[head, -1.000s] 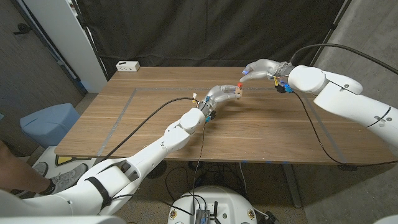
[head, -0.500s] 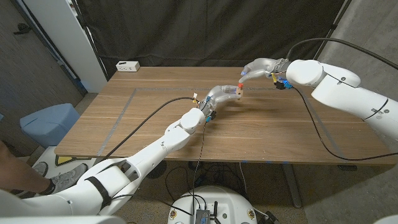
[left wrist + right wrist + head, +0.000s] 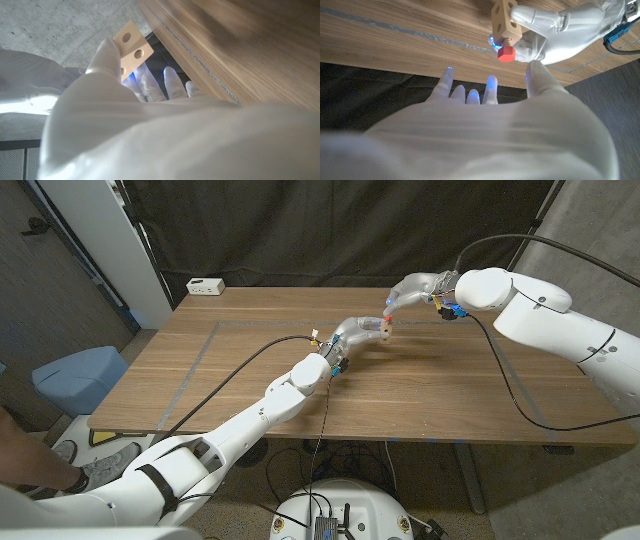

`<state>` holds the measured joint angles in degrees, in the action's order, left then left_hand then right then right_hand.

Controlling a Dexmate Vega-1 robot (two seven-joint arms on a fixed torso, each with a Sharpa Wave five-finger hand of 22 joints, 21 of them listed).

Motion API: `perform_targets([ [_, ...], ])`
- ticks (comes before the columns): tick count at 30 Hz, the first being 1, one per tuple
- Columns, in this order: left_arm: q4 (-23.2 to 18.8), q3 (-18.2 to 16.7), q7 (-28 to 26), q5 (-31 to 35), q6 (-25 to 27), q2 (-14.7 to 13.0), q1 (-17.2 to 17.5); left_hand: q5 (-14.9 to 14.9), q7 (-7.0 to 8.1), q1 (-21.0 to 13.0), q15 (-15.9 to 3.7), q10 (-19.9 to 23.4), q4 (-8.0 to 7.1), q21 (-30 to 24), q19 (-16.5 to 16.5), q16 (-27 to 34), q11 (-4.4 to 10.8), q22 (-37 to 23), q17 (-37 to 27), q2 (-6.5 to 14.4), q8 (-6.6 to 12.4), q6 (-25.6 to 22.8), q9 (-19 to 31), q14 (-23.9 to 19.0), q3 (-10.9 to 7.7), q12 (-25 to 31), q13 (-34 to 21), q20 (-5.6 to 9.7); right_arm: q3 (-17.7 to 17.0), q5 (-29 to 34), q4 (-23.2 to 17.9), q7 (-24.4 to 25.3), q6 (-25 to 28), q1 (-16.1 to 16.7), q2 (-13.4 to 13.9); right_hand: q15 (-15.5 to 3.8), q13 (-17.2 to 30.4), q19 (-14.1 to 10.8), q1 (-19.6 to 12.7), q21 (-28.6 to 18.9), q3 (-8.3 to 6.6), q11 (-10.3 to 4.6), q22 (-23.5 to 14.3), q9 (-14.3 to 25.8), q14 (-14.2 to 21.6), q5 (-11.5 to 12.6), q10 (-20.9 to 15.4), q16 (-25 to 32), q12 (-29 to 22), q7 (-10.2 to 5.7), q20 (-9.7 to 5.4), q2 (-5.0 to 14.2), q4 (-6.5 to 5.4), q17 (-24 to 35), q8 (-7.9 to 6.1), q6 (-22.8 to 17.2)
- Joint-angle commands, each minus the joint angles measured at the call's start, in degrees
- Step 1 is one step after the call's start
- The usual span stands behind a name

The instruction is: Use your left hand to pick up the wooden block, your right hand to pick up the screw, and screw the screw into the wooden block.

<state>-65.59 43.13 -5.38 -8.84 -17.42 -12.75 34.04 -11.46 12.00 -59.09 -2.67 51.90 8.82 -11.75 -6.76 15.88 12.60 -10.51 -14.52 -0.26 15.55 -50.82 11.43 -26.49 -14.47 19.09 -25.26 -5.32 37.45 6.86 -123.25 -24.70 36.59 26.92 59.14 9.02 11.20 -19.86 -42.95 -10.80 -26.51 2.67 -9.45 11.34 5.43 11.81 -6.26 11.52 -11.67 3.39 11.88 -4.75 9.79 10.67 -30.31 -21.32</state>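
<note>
My left hand holds the small wooden block just above the table's far middle. A red-headed screw sticks out of the block's upper face. In the right wrist view the screw stands in the block, which the left hand grips from the side. My right hand hovers just behind the screw; its fingers are spread and stop short of the red head. In the left wrist view the block shows three holes at my left hand's fingertips.
A white power strip lies at the far left corner of the wooden table. A black cable runs along my left arm. A blue bin stands left of the table. A black curtain hangs behind.
My right forearm has swung in toward the table's far edge while the hand stays close to the screw. The left hand and block have not moved.
</note>
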Motion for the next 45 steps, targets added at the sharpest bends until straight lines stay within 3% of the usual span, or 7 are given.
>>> perform_targets([
  [1, -0.54, 0.12, -0.34, 0.30, 0.40, -0.06, 0.30, -0.36, -0.07, 1.23, -6.34, 0.91, -0.43, -0.44, -0.15, -0.09, 0.15, -0.26, -0.08, 3.79, 0.37, -3.63, 0.59, -0.64, 0.03, 0.36, -8.77, -0.17, 2.29, 3.27, 0.05, -3.46, 1.91, -2.35, -0.57, 0.13, 0.03, -0.12, -0.96, 0.06, -0.60, -0.09, -0.30, 0.13, 0.43, -0.37, -0.59, 0.36, -0.29, -0.22, 0.40, 0.09, 0.13, 0.06, -0.45, -1.25],
  [45, 2.59, 0.39, 0.45, -0.23, 0.00, 1.16, -1.20, -0.37, -0.11, 1.15, -6.25, 1.07, -0.39, -0.45, -0.18, -0.23, 0.16, -0.26, -0.10, 3.82, 0.26, -3.62, 0.60, -0.67, 0.06, 0.13, -8.94, -0.17, 6.28, 11.27, 1.41, -4.31, 5.96, -3.37, -3.83, -0.84, 0.08, -1.71, -4.53, -0.37, -1.55, -0.82, -0.32, 1.94, 3.58, -1.01, -4.50, 0.80, -0.49, -1.71, 0.20, -0.29, 0.15, -0.02, -4.34, -9.56],
])
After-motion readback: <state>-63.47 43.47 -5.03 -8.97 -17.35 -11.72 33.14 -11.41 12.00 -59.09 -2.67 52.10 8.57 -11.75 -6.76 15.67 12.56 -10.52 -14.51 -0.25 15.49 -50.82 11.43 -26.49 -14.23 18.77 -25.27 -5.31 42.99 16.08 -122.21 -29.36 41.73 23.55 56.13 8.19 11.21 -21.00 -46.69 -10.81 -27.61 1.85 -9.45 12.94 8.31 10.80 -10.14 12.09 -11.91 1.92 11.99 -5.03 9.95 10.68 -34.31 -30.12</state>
